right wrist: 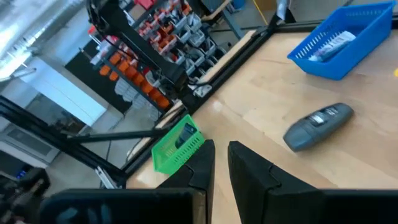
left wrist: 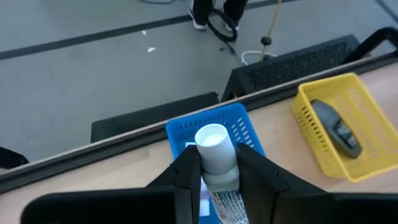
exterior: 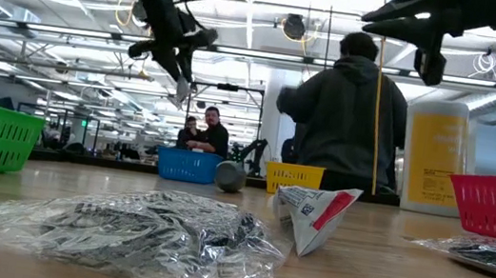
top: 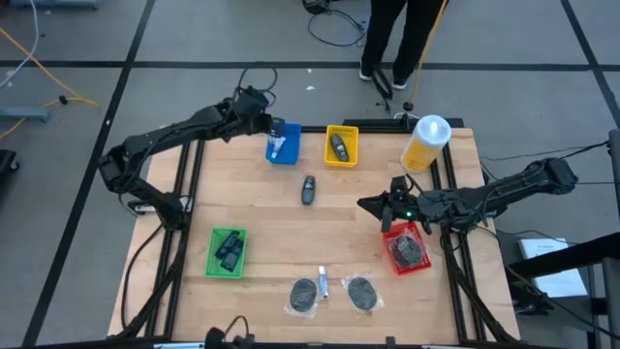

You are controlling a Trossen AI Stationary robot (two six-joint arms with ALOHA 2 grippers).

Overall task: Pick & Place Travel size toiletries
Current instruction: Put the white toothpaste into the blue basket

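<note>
The left gripper point(left wrist: 214, 171) is clamped on a small white squeeze tube point(left wrist: 216, 163) above the blue plastic bin point(top: 283, 142). The right gripper point(right wrist: 221, 163), fingers slightly apart, hovers by the red bin point(top: 407, 248).

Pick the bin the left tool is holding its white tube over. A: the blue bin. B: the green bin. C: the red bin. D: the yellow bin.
A: in the left wrist view the left tool grips a white-capped tube directly above the blue bin; the high view puts that arm's tip at the same bin.
</note>
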